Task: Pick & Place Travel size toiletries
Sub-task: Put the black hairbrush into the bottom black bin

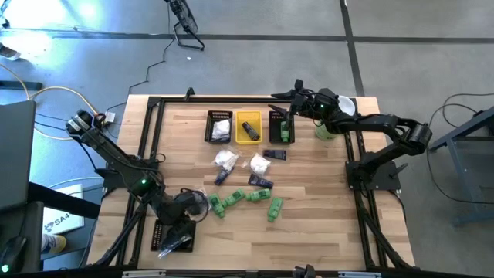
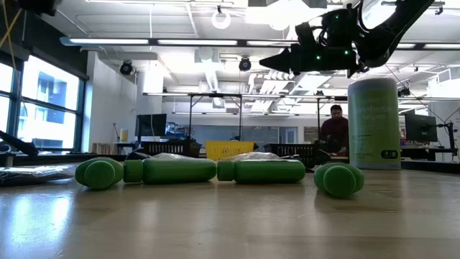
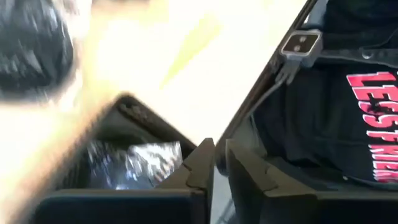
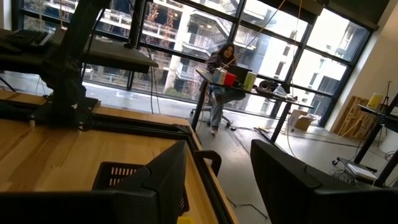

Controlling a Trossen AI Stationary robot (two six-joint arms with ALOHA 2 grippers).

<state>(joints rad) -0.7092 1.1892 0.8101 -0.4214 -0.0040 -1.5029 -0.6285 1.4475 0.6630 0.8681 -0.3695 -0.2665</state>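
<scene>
Several toiletries lie mid-table: bright green bottles (image 1: 255, 195) (image 2: 180, 170), white crinkly packets (image 1: 226, 160) and dark tubes (image 1: 260, 181). One more green bottle (image 1: 284, 133) lies in the far black bin (image 1: 276, 117), and a white packet (image 1: 221, 129) in another. My left gripper (image 1: 179, 232) (image 3: 219, 168) is shut and empty, over a black bin (image 1: 164, 232) at the near left edge; a shiny crinkly packet (image 3: 134, 165) lies inside it. My right gripper (image 1: 287, 94) (image 4: 217, 180) is open and empty, raised above the far bins (image 4: 118, 177).
Three small bins stand in a row at the far side; the middle one is yellow (image 1: 248, 137). A big pale-green cylinder with a white lid (image 1: 326, 130) (image 2: 374, 122) stands under the right arm. A person in a black shirt (image 3: 348, 112) stands at the near edge.
</scene>
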